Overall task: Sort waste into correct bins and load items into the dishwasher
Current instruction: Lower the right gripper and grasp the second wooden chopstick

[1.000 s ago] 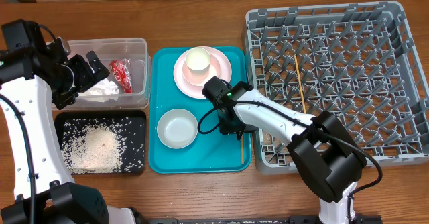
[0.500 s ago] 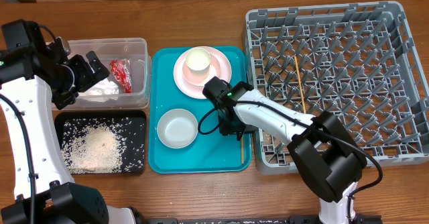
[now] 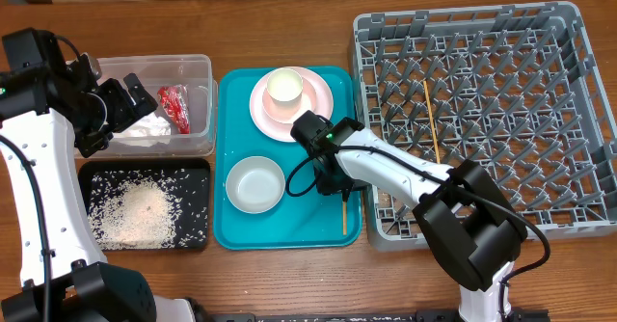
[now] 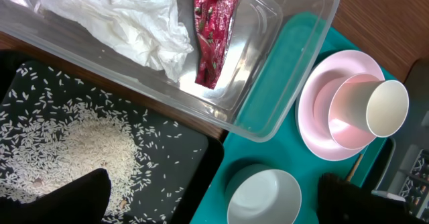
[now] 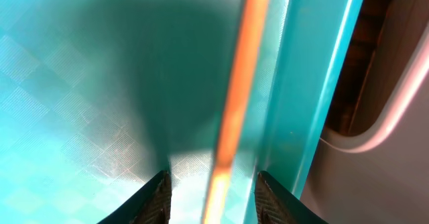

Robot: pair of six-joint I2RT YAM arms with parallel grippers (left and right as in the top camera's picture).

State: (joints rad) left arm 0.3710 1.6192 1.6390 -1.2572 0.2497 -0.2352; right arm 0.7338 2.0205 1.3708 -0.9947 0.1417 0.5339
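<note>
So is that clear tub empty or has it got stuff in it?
Not empty: the clear tub holds a crumpled white tissue and a red wrapper.

Brown wooden table [image 3: 280, 23], even light

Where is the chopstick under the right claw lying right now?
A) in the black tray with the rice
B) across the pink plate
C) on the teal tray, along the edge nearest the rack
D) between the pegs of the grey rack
C: the right wrist view shows the chopstick flat on the teal tray beside its raised rim, with the right claw open astride it.
</note>
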